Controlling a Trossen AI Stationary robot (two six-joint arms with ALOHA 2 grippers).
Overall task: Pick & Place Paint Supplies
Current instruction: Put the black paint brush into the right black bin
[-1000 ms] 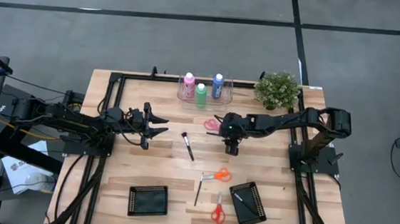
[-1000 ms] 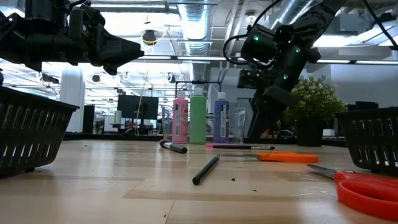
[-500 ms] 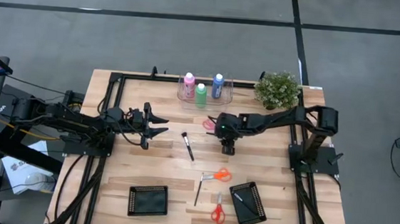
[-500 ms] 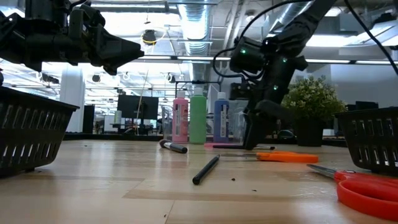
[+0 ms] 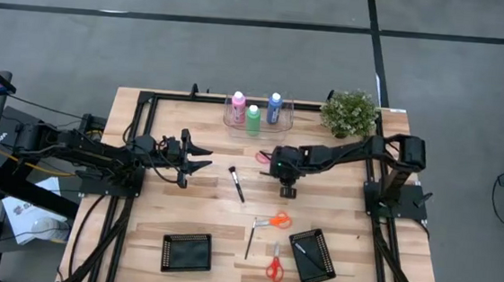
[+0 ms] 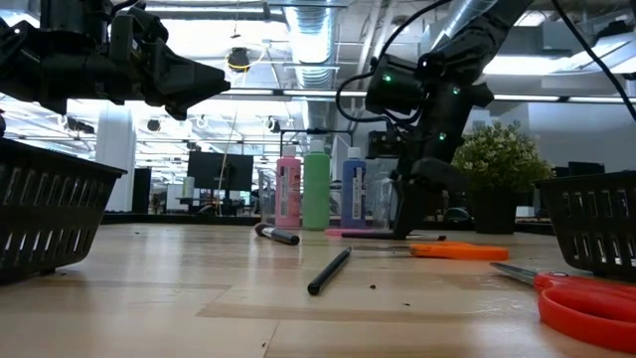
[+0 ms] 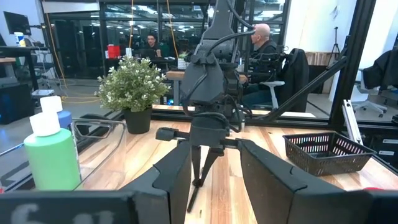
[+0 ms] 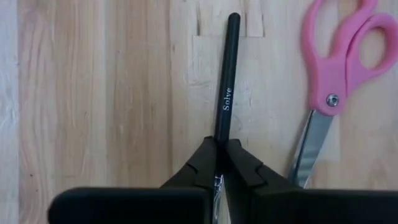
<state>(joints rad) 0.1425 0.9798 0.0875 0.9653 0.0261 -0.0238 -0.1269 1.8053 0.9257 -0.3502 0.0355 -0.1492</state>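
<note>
Pink [image 5: 238, 103], green [image 5: 253, 119] and blue [image 5: 274, 107] paint bottles stand upright in a clear tray at the table's far edge. My right gripper [image 5: 289, 190] points down at the table's middle, shut on a thin black brush [image 8: 227, 74] that lies on the wood. A second brush [image 5: 237, 183] lies to its left, and a third brush [image 5: 250, 239] lies nearer the front. My left gripper [image 5: 206, 155] hovers open above the table's left half with nothing between its fingers. My right gripper pinches the black brush's handle [image 8: 222, 121] between its two fingertips [image 8: 202, 165], coming from above and pointing down. The fingers stand on either side of the handle, across it. The brush lies flat on the table, its free end [image 8: 233, 18] sticking out beyond the fingers.
Pink scissors [image 8: 336, 74] lie close beside the held brush. Orange scissors [image 5: 273, 221] and red scissors [image 5: 274, 262] lie toward the front, between two black baskets [image 5: 186, 251] [image 5: 312, 256]. A potted plant [image 5: 350, 113] stands at the far right.
My right gripper has come down onto the table. Its fingers have closed on the brush handle. The brush still lies flat on the wood.
</note>
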